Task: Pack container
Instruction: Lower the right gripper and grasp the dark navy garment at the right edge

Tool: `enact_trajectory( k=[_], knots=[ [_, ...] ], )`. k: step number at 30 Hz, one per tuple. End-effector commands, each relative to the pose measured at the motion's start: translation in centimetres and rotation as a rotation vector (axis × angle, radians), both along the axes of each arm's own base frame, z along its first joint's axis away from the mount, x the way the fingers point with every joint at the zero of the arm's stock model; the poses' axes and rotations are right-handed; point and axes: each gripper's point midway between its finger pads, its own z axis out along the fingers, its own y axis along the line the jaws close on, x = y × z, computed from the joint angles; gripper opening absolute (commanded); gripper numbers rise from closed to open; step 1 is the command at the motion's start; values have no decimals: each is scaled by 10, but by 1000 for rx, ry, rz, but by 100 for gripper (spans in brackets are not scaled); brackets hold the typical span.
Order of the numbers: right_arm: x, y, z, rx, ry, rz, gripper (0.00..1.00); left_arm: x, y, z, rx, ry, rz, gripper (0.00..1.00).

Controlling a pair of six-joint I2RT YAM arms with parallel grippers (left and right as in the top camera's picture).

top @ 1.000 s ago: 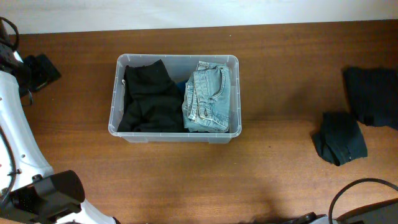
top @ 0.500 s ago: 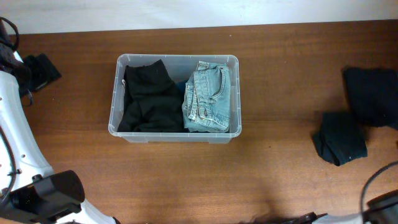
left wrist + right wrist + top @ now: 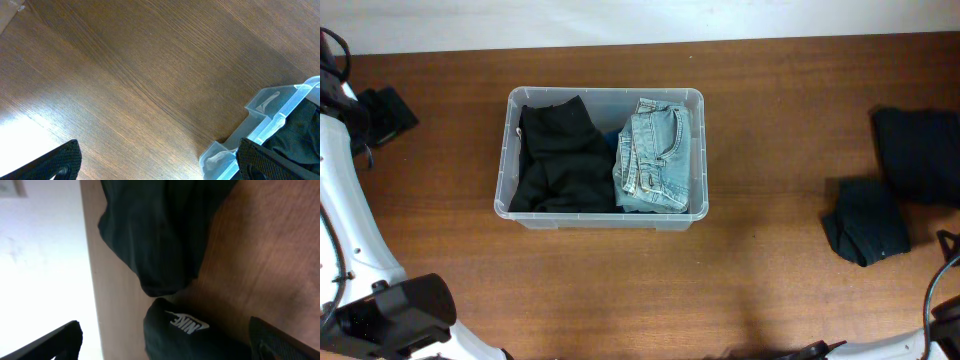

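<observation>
The container (image 3: 603,93), a clear plastic bin, stands left of the table's middle. It holds a black garment (image 3: 560,160) on its left side and folded light-blue jeans (image 3: 655,160) on its right. My left gripper (image 3: 385,112) is at the far left edge of the table, open and empty (image 3: 160,160). One corner of the container (image 3: 270,115) shows in the left wrist view. My right gripper (image 3: 167,345) is open, hovering over a dark folded garment with a white Nike logo (image 3: 187,322). Part of it shows at the right edge of the overhead view.
A folded dark garment (image 3: 865,222) and a larger black garment (image 3: 918,155) lie on the right of the table; the black one (image 3: 160,235) lies near the table's edge in the right wrist view. A black cable (image 3: 940,300) curls at bottom right.
The right arm's cable and body have slid right, almost out of the overhead view. The container, the clothes and the left arm have not moved.
</observation>
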Motion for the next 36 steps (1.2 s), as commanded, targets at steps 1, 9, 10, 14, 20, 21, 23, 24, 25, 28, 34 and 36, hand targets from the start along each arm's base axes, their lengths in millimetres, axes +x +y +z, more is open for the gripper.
enact_trajectory(
  k=[1,9,10,14,20,21,23,24,25,28,34,36],
  knots=[
    [13,10,-18,-32,74,35,98,-3,-1,13,8,-38,9,99],
    [46,24,-18,-34,59,59,98,-3,-1,13,8,-39,9,99],
    [47,24,-20,-33,59,59,98,-3,-1,13,8,-38,9,99],
    [43,21,-26,-20,67,50,98,-3,-1,13,8,-38,9,99],
    [38,11,-32,-28,61,35,98,-3,-1,13,8,-38,9,99],
    [38,10,-33,-31,56,35,98,-3,-1,13,8,-38,9,100],
    [40,9,-35,-36,48,37,99,-3,-1,13,8,-38,9,99],
    [41,7,-37,-40,44,38,98,-3,-1,13,8,-38,9,99],
    [42,6,-38,-45,40,38,99,-3,-1,13,8,-38,9,99],
    [45,2,-43,-55,32,35,99,-3,-1,13,8,-38,9,99],
    [49,-3,-61,-35,20,22,98,-3,-1,13,8,-38,9,99],
    [52,-3,-66,-31,15,23,98,-3,-1,13,8,-38,9,100]
  ],
)
